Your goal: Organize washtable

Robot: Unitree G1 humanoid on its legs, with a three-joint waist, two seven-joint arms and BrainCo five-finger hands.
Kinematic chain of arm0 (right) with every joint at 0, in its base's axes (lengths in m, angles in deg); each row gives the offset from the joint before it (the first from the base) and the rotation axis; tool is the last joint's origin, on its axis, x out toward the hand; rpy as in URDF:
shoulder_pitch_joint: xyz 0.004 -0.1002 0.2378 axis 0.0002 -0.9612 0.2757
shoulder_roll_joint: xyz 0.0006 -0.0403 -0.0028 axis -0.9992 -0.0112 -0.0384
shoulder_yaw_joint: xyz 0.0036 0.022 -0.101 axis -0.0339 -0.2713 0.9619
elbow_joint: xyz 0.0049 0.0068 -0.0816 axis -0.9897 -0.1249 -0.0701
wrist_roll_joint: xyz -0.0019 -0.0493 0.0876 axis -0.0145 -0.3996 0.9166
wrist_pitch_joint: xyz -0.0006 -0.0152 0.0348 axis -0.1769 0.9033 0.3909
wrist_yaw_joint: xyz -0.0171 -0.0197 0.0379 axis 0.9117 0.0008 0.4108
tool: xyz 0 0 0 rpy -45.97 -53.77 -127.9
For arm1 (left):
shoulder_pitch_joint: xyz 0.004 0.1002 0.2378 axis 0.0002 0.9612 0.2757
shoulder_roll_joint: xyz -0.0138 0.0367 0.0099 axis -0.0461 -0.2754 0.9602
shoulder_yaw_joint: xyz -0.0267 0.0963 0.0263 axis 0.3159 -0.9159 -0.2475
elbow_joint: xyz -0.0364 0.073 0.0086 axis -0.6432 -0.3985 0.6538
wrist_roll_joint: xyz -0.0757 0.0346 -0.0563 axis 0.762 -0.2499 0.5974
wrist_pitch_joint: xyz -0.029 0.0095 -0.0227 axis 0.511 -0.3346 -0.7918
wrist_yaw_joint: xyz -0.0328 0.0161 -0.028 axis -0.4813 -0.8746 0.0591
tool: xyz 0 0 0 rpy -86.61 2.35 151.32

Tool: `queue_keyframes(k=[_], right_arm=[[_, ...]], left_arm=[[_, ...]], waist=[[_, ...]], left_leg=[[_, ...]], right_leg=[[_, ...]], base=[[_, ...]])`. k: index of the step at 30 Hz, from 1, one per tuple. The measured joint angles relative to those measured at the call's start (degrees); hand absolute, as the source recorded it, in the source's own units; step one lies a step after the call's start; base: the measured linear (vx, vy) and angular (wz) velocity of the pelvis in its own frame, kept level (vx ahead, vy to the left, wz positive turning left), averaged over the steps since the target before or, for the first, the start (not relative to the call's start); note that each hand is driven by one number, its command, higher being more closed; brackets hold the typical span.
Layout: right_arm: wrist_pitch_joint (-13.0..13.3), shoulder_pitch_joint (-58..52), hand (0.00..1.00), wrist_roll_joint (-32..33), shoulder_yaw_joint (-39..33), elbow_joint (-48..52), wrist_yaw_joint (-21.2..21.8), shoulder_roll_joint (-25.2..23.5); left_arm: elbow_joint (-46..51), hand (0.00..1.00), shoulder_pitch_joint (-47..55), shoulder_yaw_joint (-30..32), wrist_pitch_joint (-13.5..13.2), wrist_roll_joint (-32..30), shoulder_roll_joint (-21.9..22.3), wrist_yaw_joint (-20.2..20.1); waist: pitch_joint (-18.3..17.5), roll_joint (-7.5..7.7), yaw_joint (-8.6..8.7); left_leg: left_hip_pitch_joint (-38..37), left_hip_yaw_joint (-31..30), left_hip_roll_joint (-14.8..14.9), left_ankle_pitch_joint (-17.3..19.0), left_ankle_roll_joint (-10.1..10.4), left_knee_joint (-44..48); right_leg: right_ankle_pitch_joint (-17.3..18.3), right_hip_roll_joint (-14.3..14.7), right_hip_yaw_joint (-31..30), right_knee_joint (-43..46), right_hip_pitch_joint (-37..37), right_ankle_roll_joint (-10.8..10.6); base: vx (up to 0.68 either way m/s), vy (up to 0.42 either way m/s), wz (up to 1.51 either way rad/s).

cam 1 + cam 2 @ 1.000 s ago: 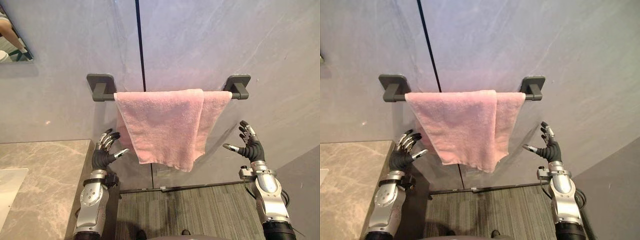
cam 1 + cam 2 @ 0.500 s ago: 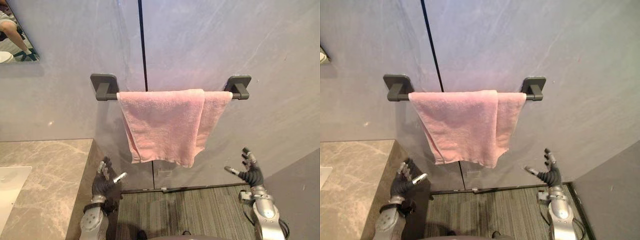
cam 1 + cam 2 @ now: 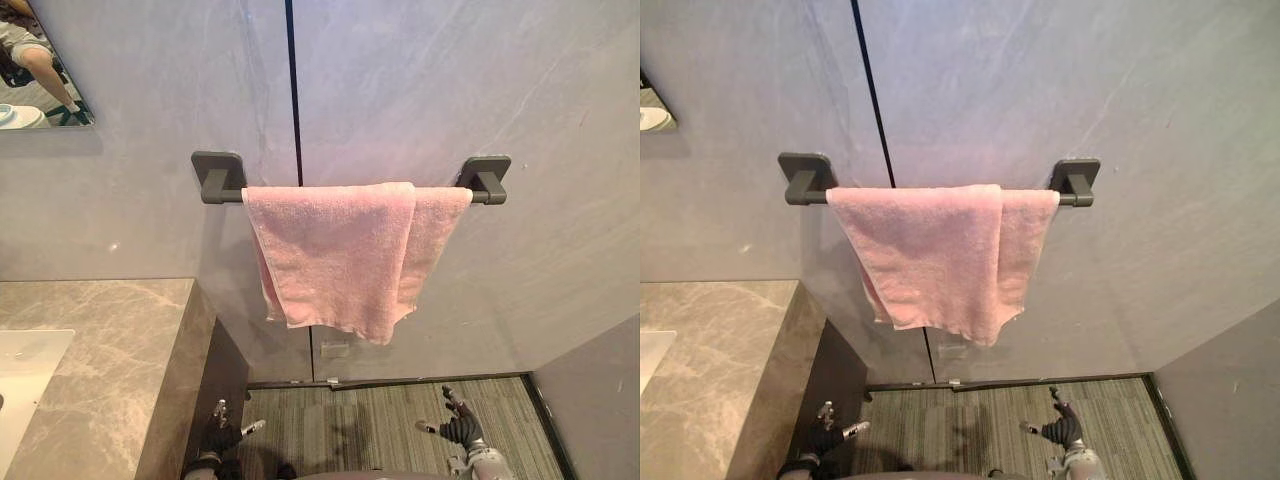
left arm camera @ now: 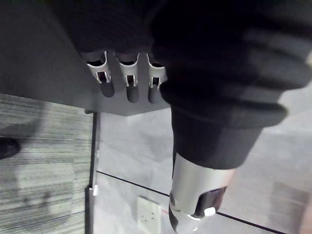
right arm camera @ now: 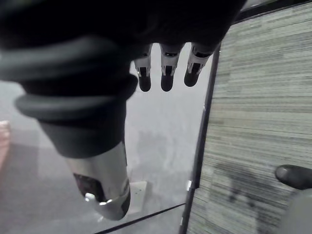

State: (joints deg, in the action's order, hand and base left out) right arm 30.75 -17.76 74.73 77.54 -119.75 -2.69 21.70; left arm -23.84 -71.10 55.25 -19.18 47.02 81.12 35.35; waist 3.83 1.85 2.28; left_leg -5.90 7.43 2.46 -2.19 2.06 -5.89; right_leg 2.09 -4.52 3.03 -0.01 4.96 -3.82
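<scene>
Wall: grey wall (image 3: 420, 90) carrying a dark rail (image 3: 222, 185).
Towel: pink towel (image 3: 340, 255) draped over that rail, lower edge uneven.
Hands: left hand (image 3: 220, 438) and right hand (image 3: 460, 432) have dropped well below it, fingers released, empty.
Meaning: hanging looks finished.
Table: marble table (image 3: 100, 340) at left; striped floor (image 3: 370, 425) below.

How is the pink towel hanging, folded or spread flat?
Folded. The pink towel is draped over the dark bar, with one layer overlapping another on the right and an uneven bottom edge.
</scene>
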Motion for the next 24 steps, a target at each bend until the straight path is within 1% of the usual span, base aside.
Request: queue_keyframes(k=[2,5,10,16,24], right_arm=[[-0.11,0.02,0.0,-0.4,0.0,-1.98,0.0,0.03],[-0.96,0.04,0.0,-0.39,0.02,-4.48,-0.04,0.02],[-1.02,0.32,0.0,-0.3,0.04,-7.85,-0.07,0.0],[-1.21,0.36,0.0,-0.14,-0.15,-10.19,-0.86,-0.02],[-1.33,0.49,0.0,0.45,-0.31,-11.23,-0.96,-0.04]], left_arm=[[-1.92,0.0,-0.01,0.01,0.03,-1.08,0.59,0.15],[-4.18,0.0,-0.24,0.11,0.01,-1.1,1.5,0.31],[-7.2,0.0,-1.69,0.31,0.01,-1.23,1.76,1.21],[-8.86,0.0,-2.37,2.69,0.06,-2.19,2.91,1.3],[-9.22,0.0,-3.0,3.37,0.03,-2.19,3.28,1.3]], waist=[[-0.02,-0.19,0.0],[0.02,-0.51,-0.02],[0.05,-1.21,-0.1],[0.27,-1.32,-0.2],[0.27,-1.22,-1.42]], left_leg=[[-0.23,0.03,-0.05,0.0,0.0,-0.03],[-0.81,0.01,-0.08,0.0,0.0,-0.05],[-0.85,0.05,-0.06,0.26,0.2,-0.07],[-0.84,0.06,-0.09,0.46,0.2,-0.08],[-0.95,0.7,-0.36,0.73,0.11,-0.07]], right_leg=[[0.0,-0.05,-0.03,0.03,0.16,-0.01],[0.04,-0.09,0.0,0.02,0.78,-0.06],[0.15,-0.07,-0.01,0.08,0.79,-0.06],[0.51,-0.09,-0.03,0.08,0.8,-0.35],[0.53,-0.08,-0.6,0.11,0.82,-0.25]], base=[[0.0,0.0,0.0],[0.0,0.0,0.0],[-0.03,-0.009,0.0],[0.0,0.0,0.0],[0.01,-0.003,-0.04]])
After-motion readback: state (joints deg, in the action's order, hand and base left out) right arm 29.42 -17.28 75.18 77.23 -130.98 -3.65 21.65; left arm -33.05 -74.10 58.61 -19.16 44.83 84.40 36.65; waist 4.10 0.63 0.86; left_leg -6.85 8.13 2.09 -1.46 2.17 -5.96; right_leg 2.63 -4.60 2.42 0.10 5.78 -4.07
